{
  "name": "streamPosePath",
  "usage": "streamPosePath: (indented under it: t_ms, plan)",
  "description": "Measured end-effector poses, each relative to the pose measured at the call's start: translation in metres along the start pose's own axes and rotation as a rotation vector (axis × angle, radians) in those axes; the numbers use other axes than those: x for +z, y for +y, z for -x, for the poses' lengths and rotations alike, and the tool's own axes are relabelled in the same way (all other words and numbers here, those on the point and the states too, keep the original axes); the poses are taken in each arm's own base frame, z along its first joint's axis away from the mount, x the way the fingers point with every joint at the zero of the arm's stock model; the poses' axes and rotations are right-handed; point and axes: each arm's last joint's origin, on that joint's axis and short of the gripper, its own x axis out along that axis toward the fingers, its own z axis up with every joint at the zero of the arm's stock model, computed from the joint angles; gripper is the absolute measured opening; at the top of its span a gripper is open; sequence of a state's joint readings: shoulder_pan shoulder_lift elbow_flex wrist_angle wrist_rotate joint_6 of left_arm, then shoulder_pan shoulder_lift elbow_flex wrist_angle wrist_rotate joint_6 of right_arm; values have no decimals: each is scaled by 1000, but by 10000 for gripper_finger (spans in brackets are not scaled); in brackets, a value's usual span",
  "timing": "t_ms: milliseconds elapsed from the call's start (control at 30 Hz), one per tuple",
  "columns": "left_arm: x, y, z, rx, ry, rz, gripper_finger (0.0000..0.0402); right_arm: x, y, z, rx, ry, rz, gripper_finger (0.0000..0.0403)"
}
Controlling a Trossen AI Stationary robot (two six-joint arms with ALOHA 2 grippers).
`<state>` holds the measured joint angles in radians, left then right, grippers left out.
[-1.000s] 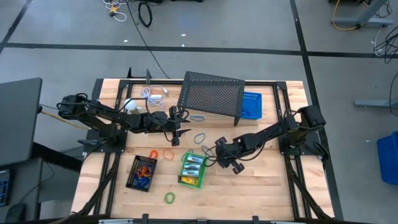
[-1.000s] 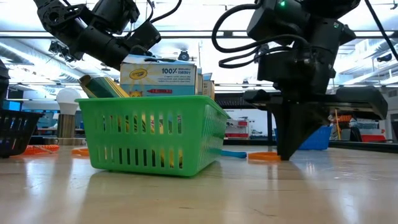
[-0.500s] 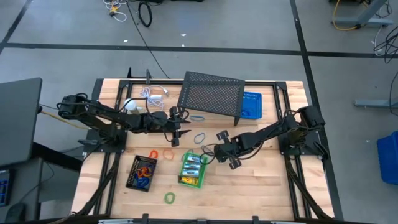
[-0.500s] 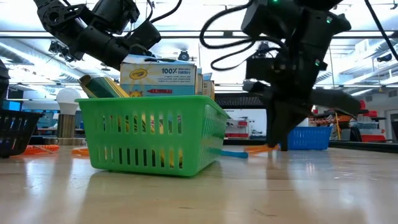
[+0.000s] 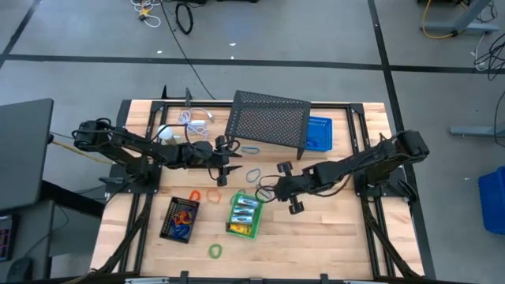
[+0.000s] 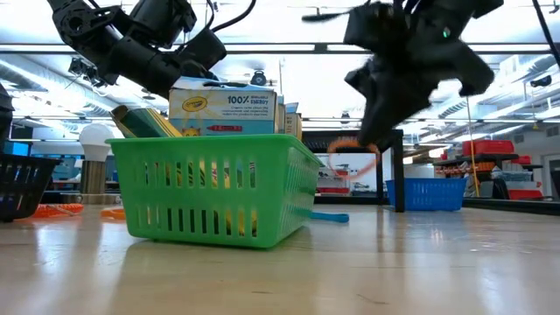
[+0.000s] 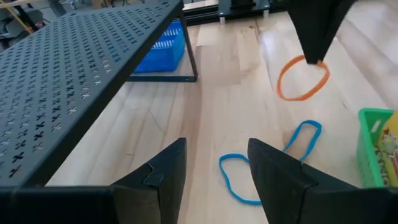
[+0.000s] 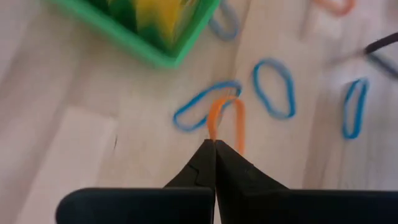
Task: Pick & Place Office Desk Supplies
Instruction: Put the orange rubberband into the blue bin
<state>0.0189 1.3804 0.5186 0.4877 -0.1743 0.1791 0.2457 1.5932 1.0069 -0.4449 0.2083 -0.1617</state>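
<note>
My right gripper (image 5: 263,192) hangs above the table just right of the green basket (image 5: 242,215), shut on a thin orange loop (image 7: 303,79). The basket holds yellow crayon boxes (image 6: 224,101). Several blue loops (image 8: 273,88) lie flat on the wood beneath it. My left gripper (image 7: 214,163) is open and hovers near the black mesh shelf (image 5: 268,121), with a blue loop (image 7: 239,182) on the table below its fingers. A black basket (image 5: 180,219) at the near left holds more loops. My right gripper pinches one end of the orange loop (image 8: 212,129) between its two fingertips (image 8: 205,155), only at their free ends. The fingers slant down from the table's right side. The loop hangs open below them, clear of the table.
A blue basket (image 5: 318,134) stands beside the mesh shelf at the back. A white coiled cable (image 5: 194,119) and a white light bulb lie at the far left. An orange loop (image 5: 215,195) and a green loop (image 5: 215,251) lie loose near the baskets.
My right gripper has risen from the tabletop and rolled as it rose, staying shut. The orange loop has come up with it: it lay on the wood and now hangs clear.
</note>
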Motion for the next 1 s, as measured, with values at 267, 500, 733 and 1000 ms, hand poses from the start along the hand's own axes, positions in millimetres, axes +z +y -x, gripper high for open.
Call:
streamPosePath:
  t_ms: [267,500,733,1000]
  plan:
    - [0,0,0,-1,-1,0,180,-8,-20,22,-24,-289,-102,0]
    - [0,0,0,-3,-2,0,180,-41,-40,32,-118,-516,-205,0]
    - [1,0,0,-2,-9,-3,180,-63,-54,49,-299,-598,-282,0]
    - [1,0,0,-8,-12,-10,180,-74,-70,70,-612,-522,-349,0]
